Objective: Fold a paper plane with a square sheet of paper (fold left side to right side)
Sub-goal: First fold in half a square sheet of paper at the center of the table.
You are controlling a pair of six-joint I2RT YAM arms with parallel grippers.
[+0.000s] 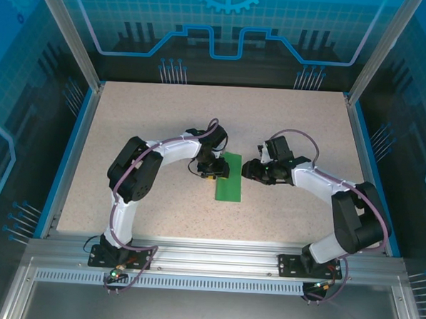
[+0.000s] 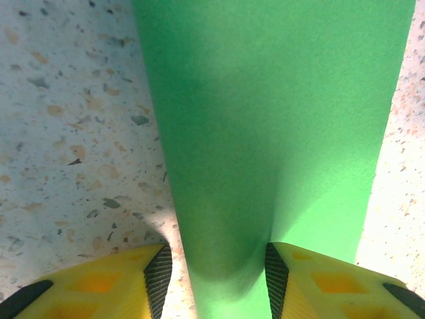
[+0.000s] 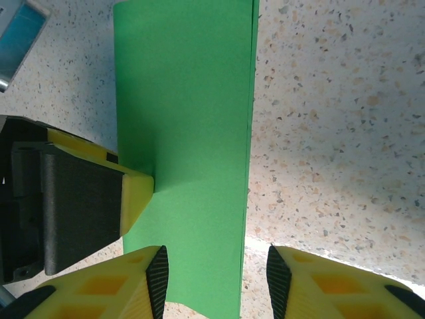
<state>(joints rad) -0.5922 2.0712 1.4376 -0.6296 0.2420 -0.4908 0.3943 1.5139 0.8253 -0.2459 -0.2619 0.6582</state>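
Observation:
The square sheet of paper (image 1: 230, 182) lies folded in half at the table's middle, a narrow bright green rectangle. No paper plane is in view. My left gripper (image 1: 211, 172) is at its upper left edge. In the left wrist view this gripper (image 2: 216, 279) stands open and straddles the paper (image 2: 265, 119), whose folded edge bulges up between the pads. My right gripper (image 1: 249, 170) is at the upper right edge. In the right wrist view it (image 3: 216, 279) stands open over the paper's (image 3: 186, 106) two stacked free edges. A left fingertip (image 3: 136, 193) rests on the far edge.
The speckled tabletop (image 1: 143, 127) has a blue raised border (image 1: 74, 145) on the left and right and an aluminium frame (image 1: 215, 256) along the near edge. Bare table lies behind and to both sides of the paper.

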